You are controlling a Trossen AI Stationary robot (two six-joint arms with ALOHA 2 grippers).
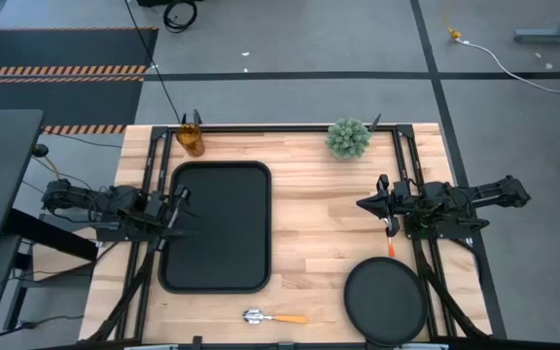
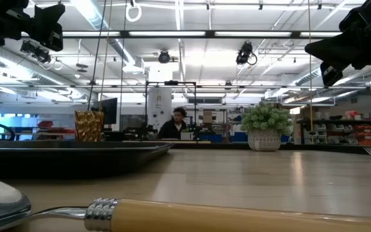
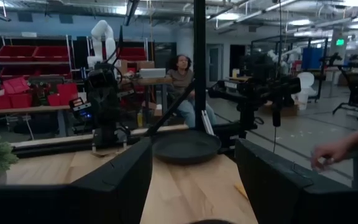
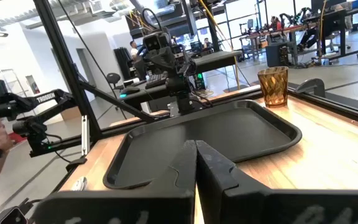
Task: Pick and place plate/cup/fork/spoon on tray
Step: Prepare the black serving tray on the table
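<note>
black tray sits bare — plate, spoon off it.

One tray, one plate, one cup, one spoon, one fork, one plant

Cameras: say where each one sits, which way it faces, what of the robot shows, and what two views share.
High view: overhead, straight down; both arms, tray, plate, spoon.
Low view: table height, level across the table; spoon close, arms overhead.
Left wrist view: on the left arm, facing across to the plate; open left gripper.
Right wrist view: on the right arm, facing the tray and cup; shut right gripper.
Shared: high and right wrist views both show the tray.
</note>
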